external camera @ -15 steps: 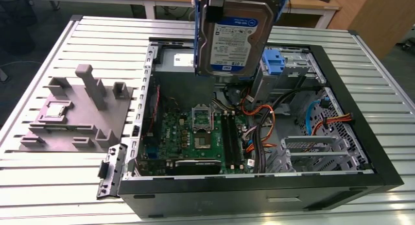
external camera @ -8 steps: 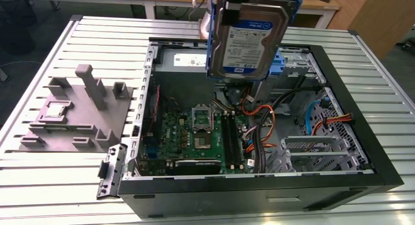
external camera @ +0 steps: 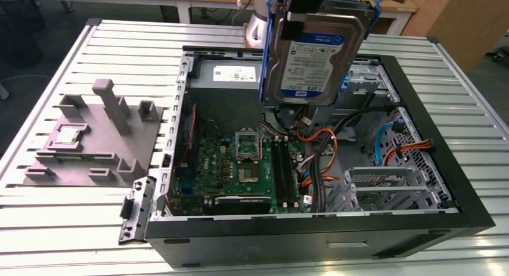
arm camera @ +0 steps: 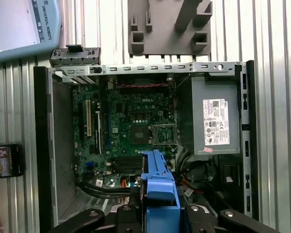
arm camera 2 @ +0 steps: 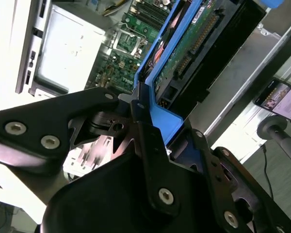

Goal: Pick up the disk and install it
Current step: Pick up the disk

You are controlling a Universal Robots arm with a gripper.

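Gripper (arm camera 2: 153, 114) holding the disk (external camera: 314, 55) by its blue bracket, fingers (arm camera 2: 148, 138) kept partly open by it. Held upright, label side out in the exterior view, lifted well above the open computer case (external camera: 469, 210), over the motherboard (external camera: 238, 168) end.

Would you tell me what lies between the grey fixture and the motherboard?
The case's metal wall, between the grey fixture and the motherboard in the exterior view.
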